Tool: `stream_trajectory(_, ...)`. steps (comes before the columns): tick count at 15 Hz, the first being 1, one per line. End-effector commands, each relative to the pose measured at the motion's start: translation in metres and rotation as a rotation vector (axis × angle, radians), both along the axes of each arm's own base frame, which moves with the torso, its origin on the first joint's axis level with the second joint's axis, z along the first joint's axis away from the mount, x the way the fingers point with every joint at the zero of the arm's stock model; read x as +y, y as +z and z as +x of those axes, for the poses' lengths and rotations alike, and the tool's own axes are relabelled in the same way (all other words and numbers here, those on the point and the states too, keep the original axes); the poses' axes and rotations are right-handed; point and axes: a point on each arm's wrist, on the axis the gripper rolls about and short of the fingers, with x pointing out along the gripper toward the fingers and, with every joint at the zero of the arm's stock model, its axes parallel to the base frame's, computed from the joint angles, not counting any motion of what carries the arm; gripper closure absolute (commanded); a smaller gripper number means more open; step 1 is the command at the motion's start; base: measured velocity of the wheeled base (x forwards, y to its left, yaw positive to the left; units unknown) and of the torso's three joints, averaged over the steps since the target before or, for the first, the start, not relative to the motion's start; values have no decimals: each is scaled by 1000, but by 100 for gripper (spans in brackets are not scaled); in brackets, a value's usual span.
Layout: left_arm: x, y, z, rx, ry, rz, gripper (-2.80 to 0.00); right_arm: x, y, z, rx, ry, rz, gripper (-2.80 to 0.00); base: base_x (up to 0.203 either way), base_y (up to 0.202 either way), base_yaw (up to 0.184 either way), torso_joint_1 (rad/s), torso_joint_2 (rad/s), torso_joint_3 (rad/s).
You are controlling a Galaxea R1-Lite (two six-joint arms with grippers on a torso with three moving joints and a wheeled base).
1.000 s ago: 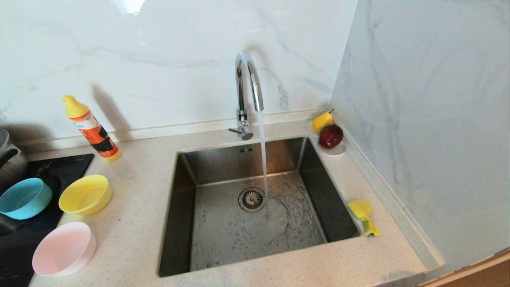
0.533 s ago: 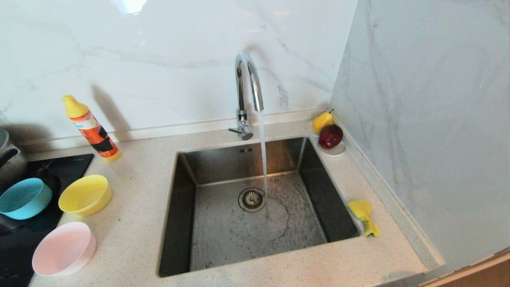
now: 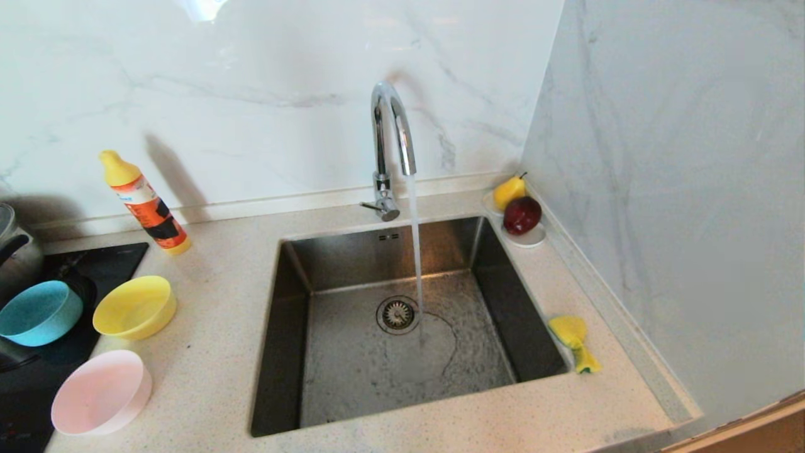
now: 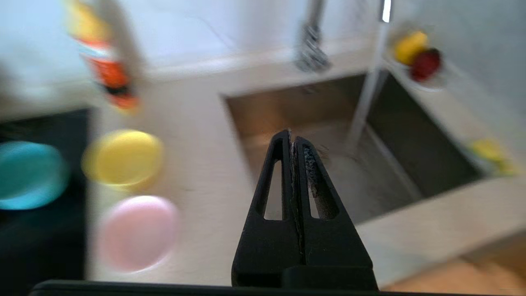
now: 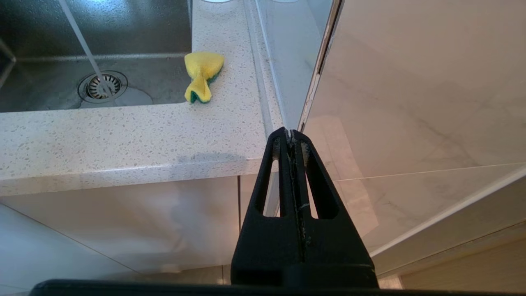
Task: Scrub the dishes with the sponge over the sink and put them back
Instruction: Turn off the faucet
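The tabletop (image 3: 214, 352) holds the big steel sink (image 3: 402, 327) near its right end. Water runs from the tap (image 3: 390, 145) into it. On the left edge sit the pink bowl (image 3: 100, 393), the yellow bowl (image 3: 134, 307) and the blue bowl (image 3: 39, 313). The crumpled sponge (image 3: 573, 343) lies just beside the sink's right rim. The left gripper (image 4: 293, 137) is squeezed closed and empty. The right gripper (image 5: 291, 135), low by the tabletop's front edge, is closed and empty too.
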Motion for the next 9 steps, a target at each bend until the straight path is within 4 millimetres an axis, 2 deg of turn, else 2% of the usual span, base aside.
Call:
stream_trajectory(1, -1, 20, 109, 311, -78, -67, 0, 0, 0, 0, 1, 1, -1, 0, 0, 0, 0, 0, 0, 0)
stream_trajectory(3, -3, 14, 171, 489, -175, -156, 0, 0, 0, 0, 1, 1, -1, 0, 0, 0, 0, 0, 0, 0)
stream_trajectory(5, -7, -2, 220, 635, -272, -243, 0, 0, 0, 0, 1, 1, -1, 0, 0, 0, 0, 0, 0, 0)
stream_trajectory(7, -15, -23, 256, 752, -344, -300, 0, 0, 0, 0, 1, 1, -1, 0, 0, 0, 0, 0, 0, 0)
stream_trajectory(9, -28, -41, 282, 827, -409, -327, 0, 0, 0, 0, 1, 1, -1, 0, 0, 0, 0, 0, 0, 0)
